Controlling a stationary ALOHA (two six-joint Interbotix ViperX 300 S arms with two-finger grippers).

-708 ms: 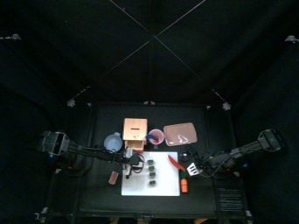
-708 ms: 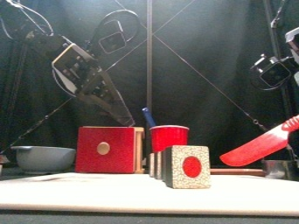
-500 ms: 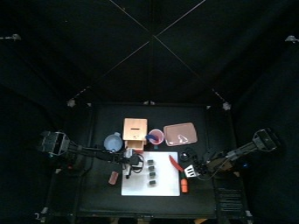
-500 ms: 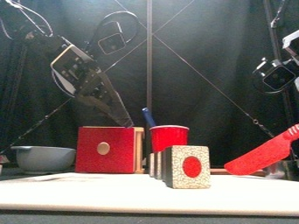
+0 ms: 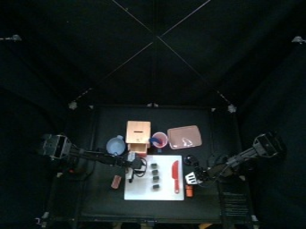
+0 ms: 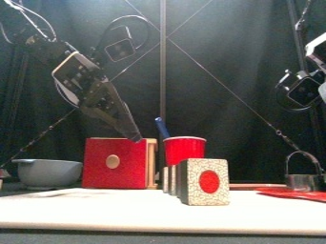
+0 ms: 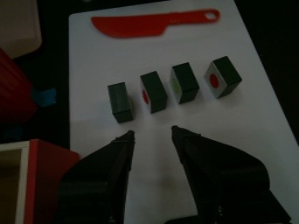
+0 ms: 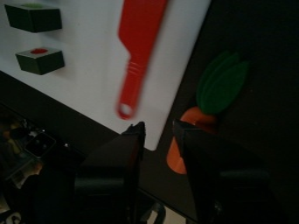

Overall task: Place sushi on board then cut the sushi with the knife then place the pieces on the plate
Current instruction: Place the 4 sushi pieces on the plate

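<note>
- Black curtains close in a small black table, and a white cutting board lies toward the table's front. Every place below is given from that board.
- Four dark green sushi pieces, some with red centres, stand on the board in a short row, running from its back toward its front. Each stands a little apart from the next.
- A red knife lies flat on the board, just right of the row. It touches no piece, and its handle points toward the board's front edge.
- The left gripper hangs above the board's left part. Its jaws are spread with nothing between them, and they point at the row of pieces without touching it.
- The right gripper hangs over the board's right edge. Its jaws are parted and empty, and the knife lies clear of them on the board.
- A toy carrot, orange with green leaves, lies on the bare table just off the board's right edge, near its front corner.
- Behind the board stands a pale wooden box, its red drawer front facing the board.
- A red cup stands just right of the box, also behind the board, with a blue knife upright in it.
- A pink tray lies behind the board's right part.
- A blue-grey bowl sits behind the board's left corner.
- A metal cutter with a wire handle shows to the board's right in the front view. How far back it stands cannot be told.
</note>
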